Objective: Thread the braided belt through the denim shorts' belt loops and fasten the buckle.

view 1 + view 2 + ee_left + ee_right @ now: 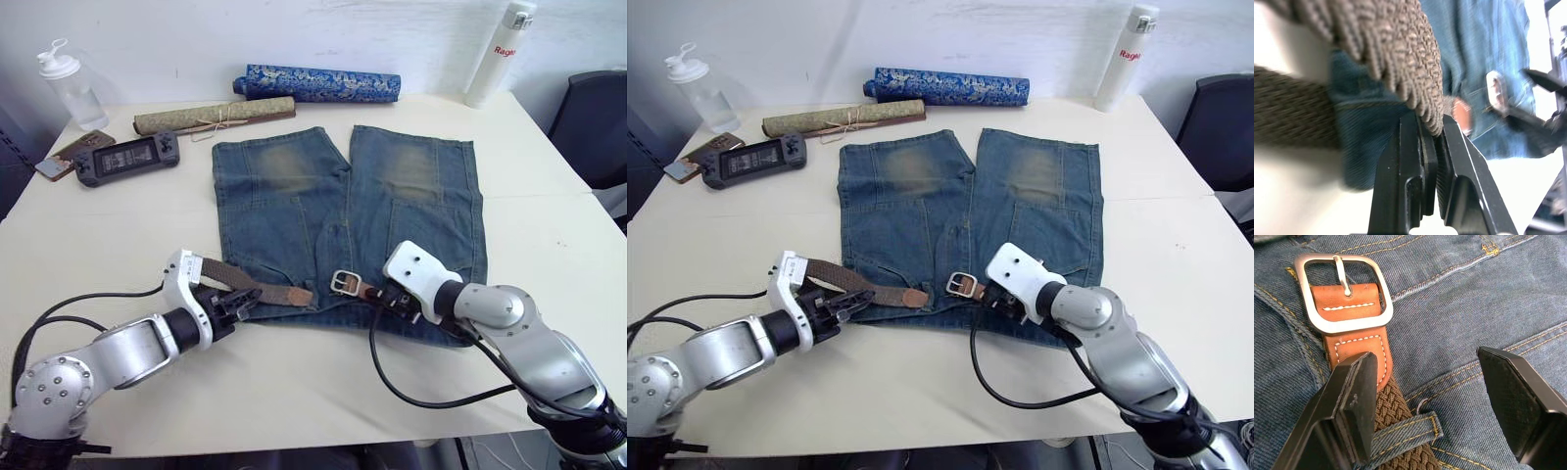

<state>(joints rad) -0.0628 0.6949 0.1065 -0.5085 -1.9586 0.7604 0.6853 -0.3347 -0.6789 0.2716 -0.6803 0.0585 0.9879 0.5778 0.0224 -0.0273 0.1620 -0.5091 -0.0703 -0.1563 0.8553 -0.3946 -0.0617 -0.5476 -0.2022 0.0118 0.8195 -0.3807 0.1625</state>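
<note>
Left gripper (238,303), lower left of the head views: pressed together on the belt (257,285), pinching the woven strap; the left wrist view shows braid clamped between the two black fingers (1462,161).

Right gripper (385,297), lower centre-right: spread wide, set down over the waistband just beside the buckle (1342,293). In the right wrist view one finger (1354,401) lies against the tan leather tab below the buckle; the other stands apart over bare denim.

Belt: lies along the near edge of the shorts (343,211), centre of frame. Tan tip (301,295) rests on the denim left of the buckle, a short gap between them. Buckle unfastened, prong lying across its frame. In the right wrist view the braid passes under one loop (1405,431) just below the leather tab.

Shorts: flat on the table (108,255), waistband toward the near edge, legs pointing to the far side, pale worn patch on each leg.

Handheld console (127,157), upper left, with a phone (69,155) touching its left end.

Tan roll (214,116), tied with cord, upper centre-left.

Blue roll (318,84), patterned, just beyond the tan one.

Clear bottle (71,86), far upper left.

White bottle (500,54), upper right corner.

Dark chair (593,122), right edge, beyond the table.
</note>
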